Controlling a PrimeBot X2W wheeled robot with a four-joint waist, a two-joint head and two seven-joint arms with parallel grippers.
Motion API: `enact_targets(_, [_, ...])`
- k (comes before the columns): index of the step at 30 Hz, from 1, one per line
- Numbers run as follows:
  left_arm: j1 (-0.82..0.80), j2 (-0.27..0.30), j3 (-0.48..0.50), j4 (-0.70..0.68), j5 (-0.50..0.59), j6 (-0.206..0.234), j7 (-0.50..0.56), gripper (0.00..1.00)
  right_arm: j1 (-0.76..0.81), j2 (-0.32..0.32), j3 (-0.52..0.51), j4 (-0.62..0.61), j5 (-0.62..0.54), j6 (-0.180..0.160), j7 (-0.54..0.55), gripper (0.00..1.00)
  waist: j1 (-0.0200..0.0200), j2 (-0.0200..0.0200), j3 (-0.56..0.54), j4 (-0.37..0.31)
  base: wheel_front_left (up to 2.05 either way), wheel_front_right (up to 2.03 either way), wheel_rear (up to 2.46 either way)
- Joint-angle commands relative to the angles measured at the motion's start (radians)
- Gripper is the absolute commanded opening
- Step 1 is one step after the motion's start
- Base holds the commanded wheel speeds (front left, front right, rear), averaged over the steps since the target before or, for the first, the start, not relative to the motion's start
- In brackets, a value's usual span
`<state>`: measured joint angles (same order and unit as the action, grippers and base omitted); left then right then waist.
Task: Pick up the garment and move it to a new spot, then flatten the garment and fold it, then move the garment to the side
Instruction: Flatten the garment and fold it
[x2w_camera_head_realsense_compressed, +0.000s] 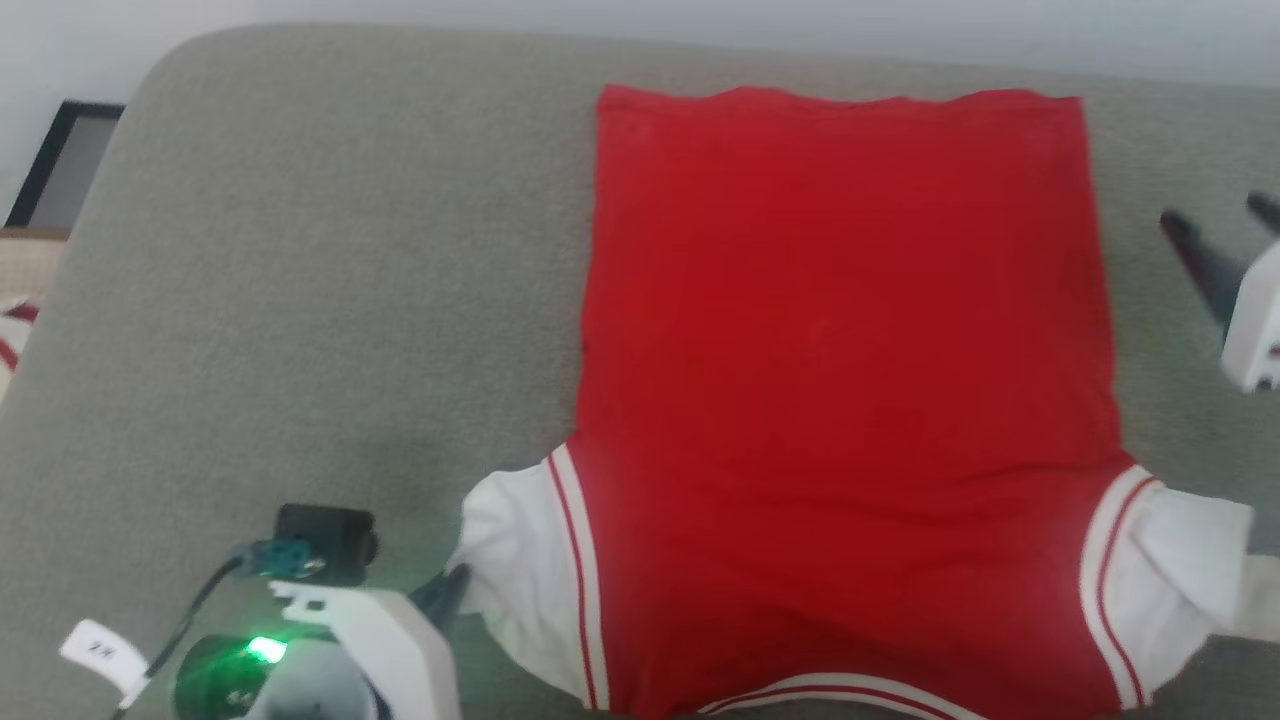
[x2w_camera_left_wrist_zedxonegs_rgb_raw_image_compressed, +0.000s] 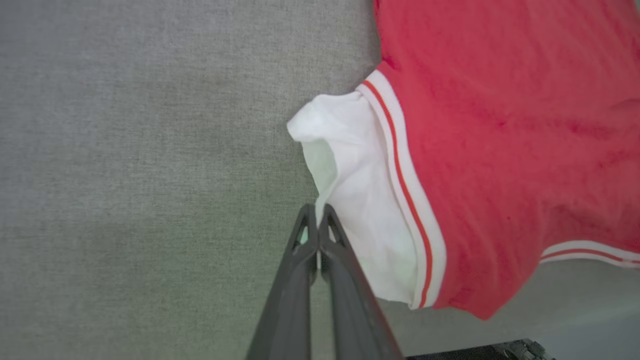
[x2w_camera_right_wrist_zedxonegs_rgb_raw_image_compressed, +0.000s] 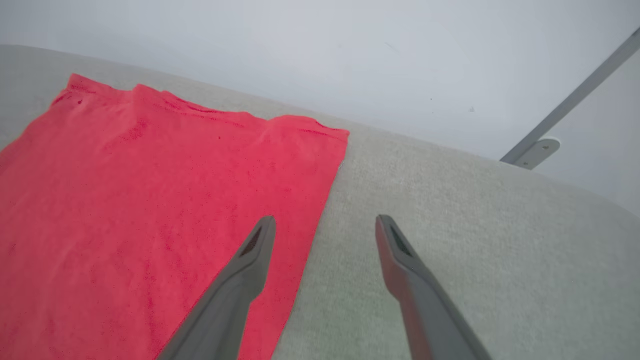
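Across the grey cushion (x2w_camera_head_realsense_compressed: 300, 300) the garment (x2w_camera_head_realsense_compressed: 840, 350) lies flat, plain red side up, its 2 white sleeves (x2w_camera_head_realsense_compressed: 520, 580) nearest the robot. The left gripper (x2w_camera_left_wrist_zedxonegs_rgb_raw_image_compressed: 317, 212) is pressed closed at 1 sleeve's edge — it pinches the cloth. The right gripper (x2w_camera_right_wrist_zedxonegs_rgb_raw_image_compressed: 325, 220) is spread wide and empty beside the garment's right edge.

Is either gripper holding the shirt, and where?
Right gripper is open, holding nothing. Left gripper is shut at the garment's white sleeve end; it is pinching the cloth.

White casing (x2w_camera_head_realsense_compressed: 400, 640), dark pincer fingers (x2w_camera_right_wrist_zedxonegs_rgb_raw_image_compressed: 410, 280), maybe green LED (x2w_camera_head_realsense_compressed: 265, 650).
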<state>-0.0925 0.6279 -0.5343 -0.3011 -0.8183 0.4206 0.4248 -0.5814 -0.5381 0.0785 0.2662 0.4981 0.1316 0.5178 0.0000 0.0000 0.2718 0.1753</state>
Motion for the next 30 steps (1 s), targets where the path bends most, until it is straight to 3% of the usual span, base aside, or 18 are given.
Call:
enact_targets(1, [-0.024,-0.011,-0.009,0.009,0.004,-0.012,-0.007,0.0,-0.041,0.008,-0.006,0.041,-0.025,-0.002,-0.019,1.0,0.0,0.0,0.028,0.029,0.0,0.0,0.0])
enact_targets(12, [-0.159,-0.103,-0.076,0.075,0.029,-0.084,-0.01,0.0,-0.356,0.01,-0.006,0.455,-0.132,-0.002,-0.054,1.0,0.0,0.0,0.133,0.136,0.0,0.0,0.0])
enact_targets(21, [-0.241,-0.172,-0.121,0.125,0.042,-0.134,-0.021,0.0,-0.553,-0.015,-0.036,0.752,-0.196,-0.002,0.025,1.0,0.0,0.0,0.215,0.223,0.0,0.0,0.0])
enact_targets(27, [-0.264,-0.2,-0.133,0.156,0.035,-0.153,-0.032,0.0,-0.583,0.005,-0.014,0.904,-0.229,-0.001,0.137,1.0,0.0,0.0,0.239,0.247,0.0,0.0,0.0])
enact_targets(28, [-0.264,-0.203,-0.133,0.162,0.033,-0.155,-0.034,0.0,-0.579,0.01,0.0,0.917,-0.234,-0.001,0.159,0.38,0.0,0.0,0.24,0.247,0.0,0.0,0.0])
enact_targets(29, [-0.264,-0.204,-0.132,0.165,0.033,-0.156,-0.037,0.0,-0.578,0.009,0.008,0.934,-0.235,-0.001,0.181,0.0,0.0,0.0,0.241,0.245,0.0,0.0,0.0])
enact_targets(30, [-0.265,-0.205,-0.131,0.169,0.032,-0.157,-0.038,0.0,-0.578,0.005,0.016,0.948,-0.238,-0.001,0.202,0.0,0.0,0.0,0.241,0.243,0.0,0.0,0.0])
